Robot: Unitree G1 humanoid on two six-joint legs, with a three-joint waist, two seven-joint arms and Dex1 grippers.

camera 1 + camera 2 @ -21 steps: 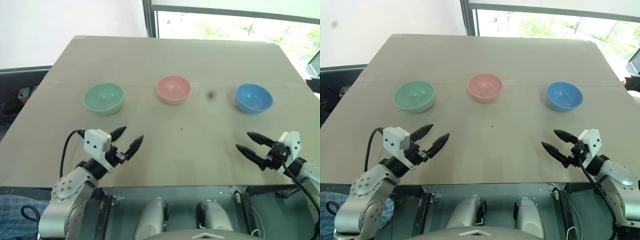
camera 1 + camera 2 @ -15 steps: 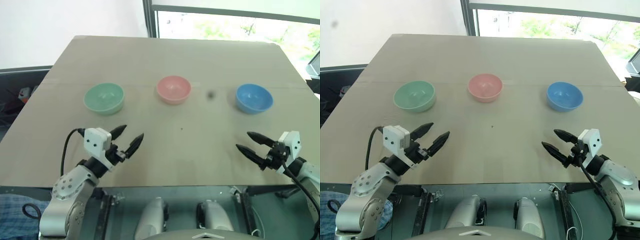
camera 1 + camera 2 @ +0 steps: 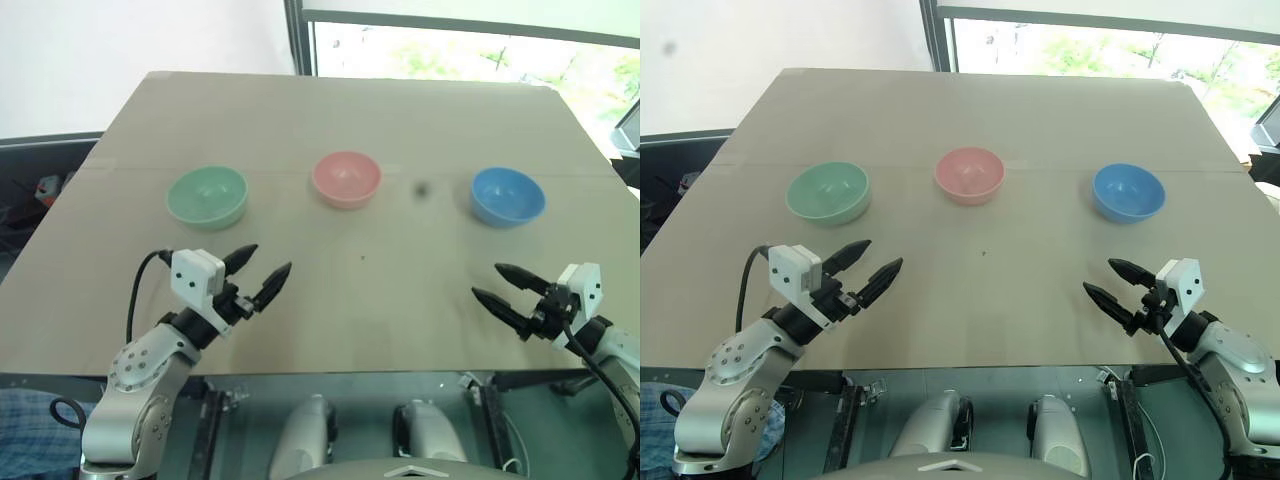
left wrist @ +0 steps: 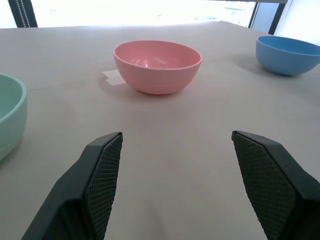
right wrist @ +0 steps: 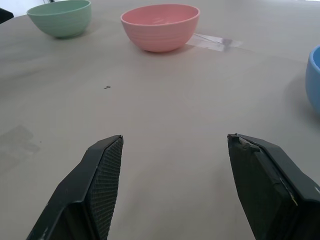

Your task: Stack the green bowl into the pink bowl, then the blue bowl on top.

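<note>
Three small plain bowls stand in a row across the tan table, each apart from the others. The green bowl (image 3: 207, 196) is on the left, the pink bowl (image 3: 346, 179) in the middle, the blue bowl (image 3: 508, 196) on the right. My left gripper (image 3: 259, 276) hovers open over the table nearer than the green bowl, pointing toward the pink one. Near the table's front right, my right gripper (image 3: 498, 284) is open too, well short of the blue bowl. Neither holds anything.
A small piece of clear tape (image 5: 216, 42) lies flat beside the pink bowl. The table (image 3: 330, 120) stretches bare behind the bowls toward a window (image 3: 470, 50). Its front edge runs just under both grippers.
My left gripper has crept slightly forward and to the right. The right gripper and all three bowls stay where they were.
</note>
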